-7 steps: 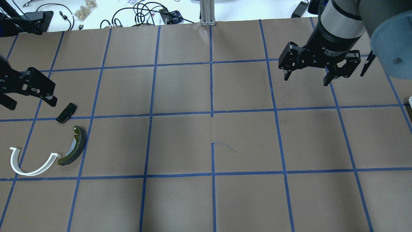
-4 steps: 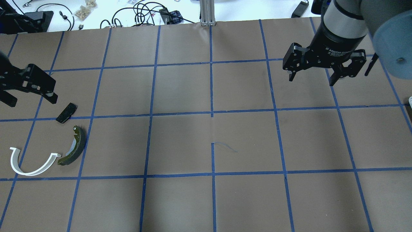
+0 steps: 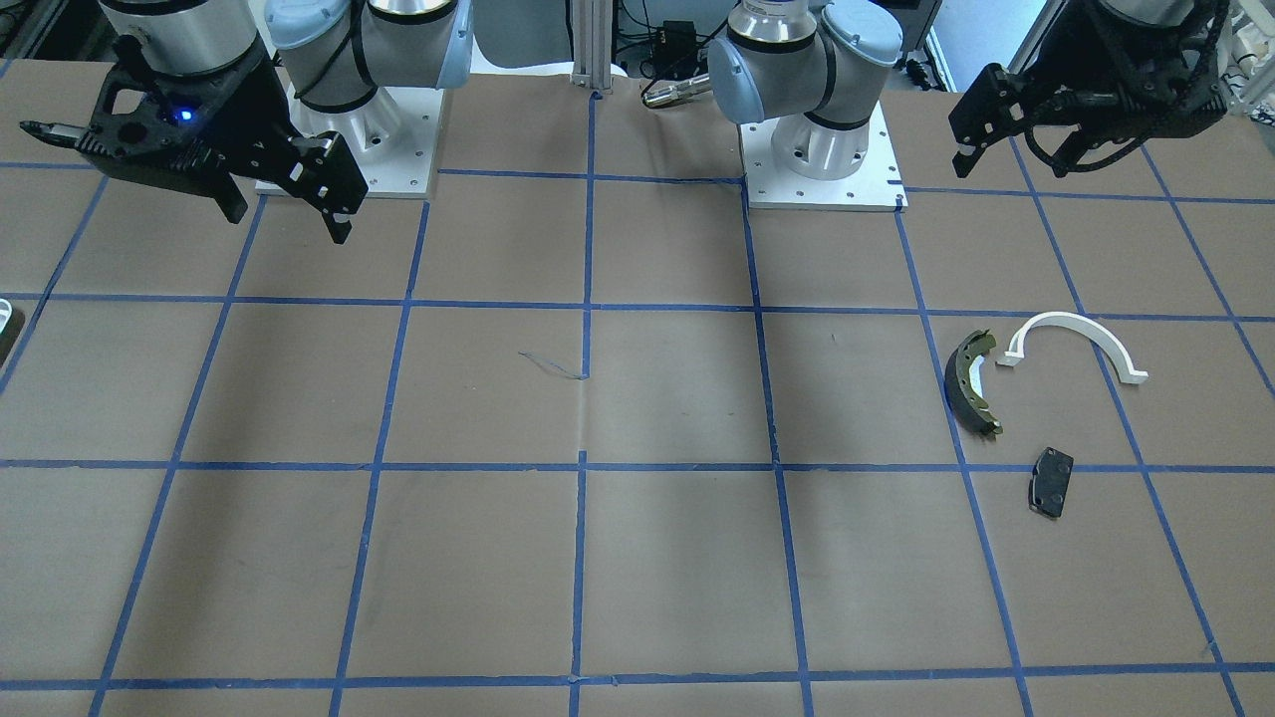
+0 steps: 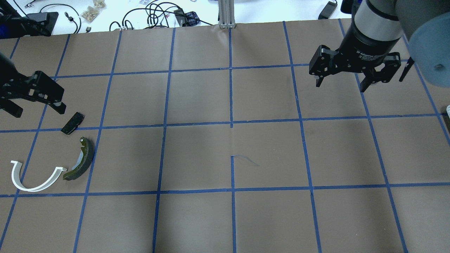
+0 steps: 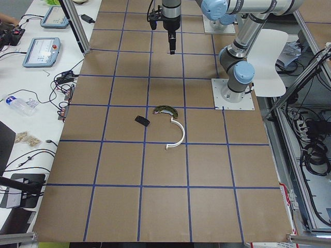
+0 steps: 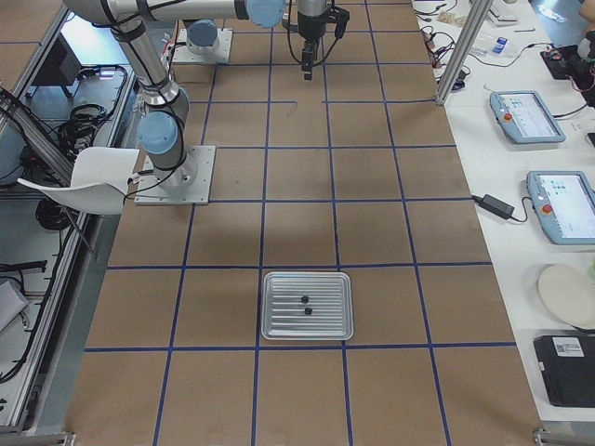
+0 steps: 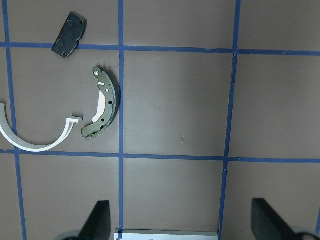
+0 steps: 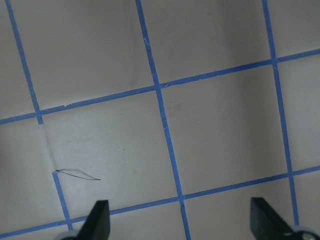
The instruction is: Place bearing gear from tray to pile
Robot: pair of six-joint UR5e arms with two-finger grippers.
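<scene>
The counter (image 4: 197,154) is brown paper with a grid of blue tape. Both arms are raised high and point their grippers down. The right gripper (image 4: 341,86) hangs over the right half and the left gripper (image 4: 38,112) over the left half, each with fingers spread wide and empty. Near the right edge lies the tray (image 6: 279,321), of ribbed silver metal with rounded corners. Two tiny black round gears (image 6: 304,297) rest in it, close together. Near the left edge is the pile: a white plastic arch (image 3: 1064,320), a curved olive shoe (image 4: 88,158) and a flat black pad (image 4: 73,123).

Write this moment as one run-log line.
left gripper: open, empty | right gripper: open, empty | tray: two small black parts inside | pile: near left gripper
</scene>
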